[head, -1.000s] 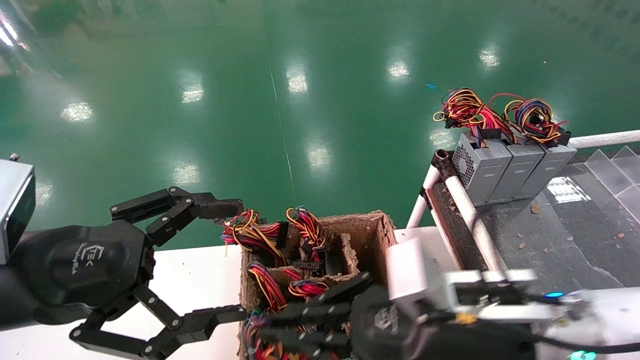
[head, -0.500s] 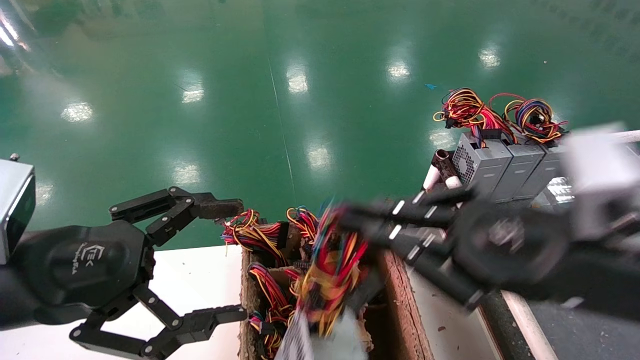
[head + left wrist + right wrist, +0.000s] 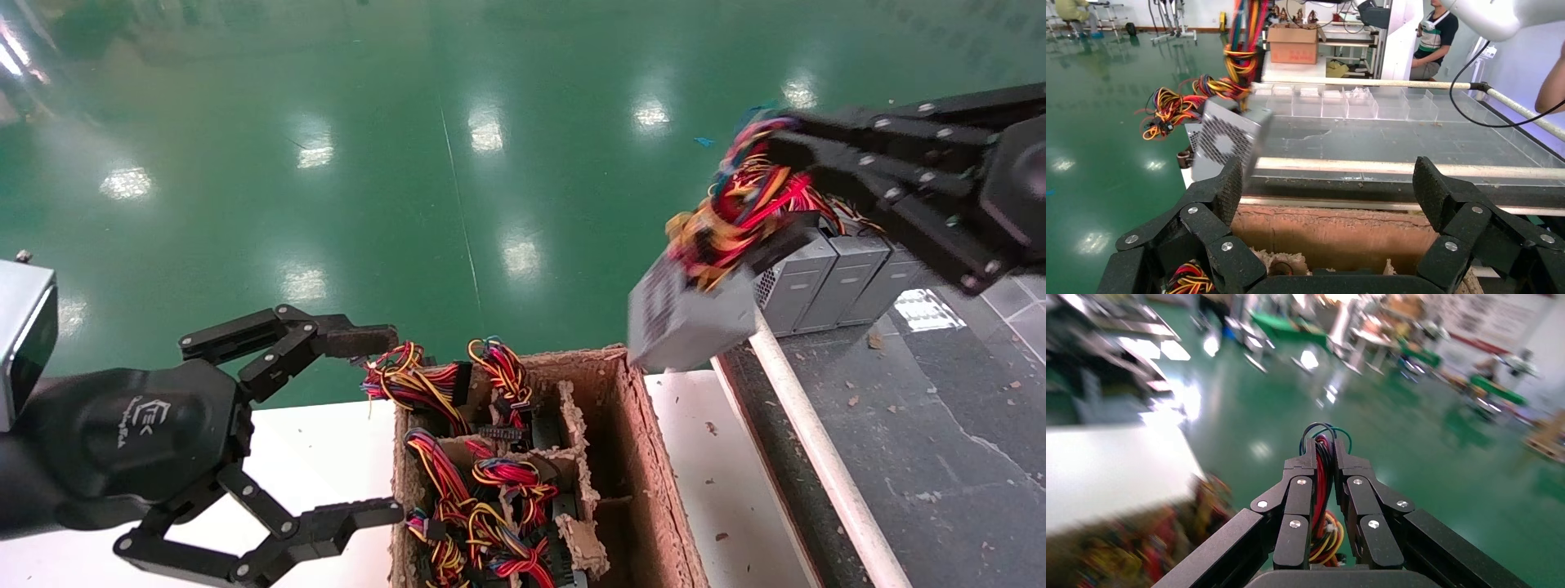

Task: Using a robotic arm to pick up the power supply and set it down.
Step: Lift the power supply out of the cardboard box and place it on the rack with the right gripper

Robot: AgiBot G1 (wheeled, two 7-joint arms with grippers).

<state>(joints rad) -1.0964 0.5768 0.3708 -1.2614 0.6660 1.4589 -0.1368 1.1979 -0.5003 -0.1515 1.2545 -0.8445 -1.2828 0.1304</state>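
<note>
The right claw is clamped tight on the wire bundle of the power supply, its fingers pinched around the red and yellow strands, as the right wrist view confirms. The grey box hangs tilted beneath the wires, in the air at the right of the scene, just beyond the far right corner of the cardboard crate and close in front of the 3 similar units standing in a row on the dark conveyor.

1 second ago this claw was down inside the crate; half a second ago it was rising with the unit swinging below. Now the unit is clear of the crate and the compartment at the crate's right side looks empty. I judge the pick done and the carry still under way; what remains is bringing the box over the rail and lowering it beside the row.

The left claw hovers wide open and holding nothing, at the crate's left edge over the white table.
</note>
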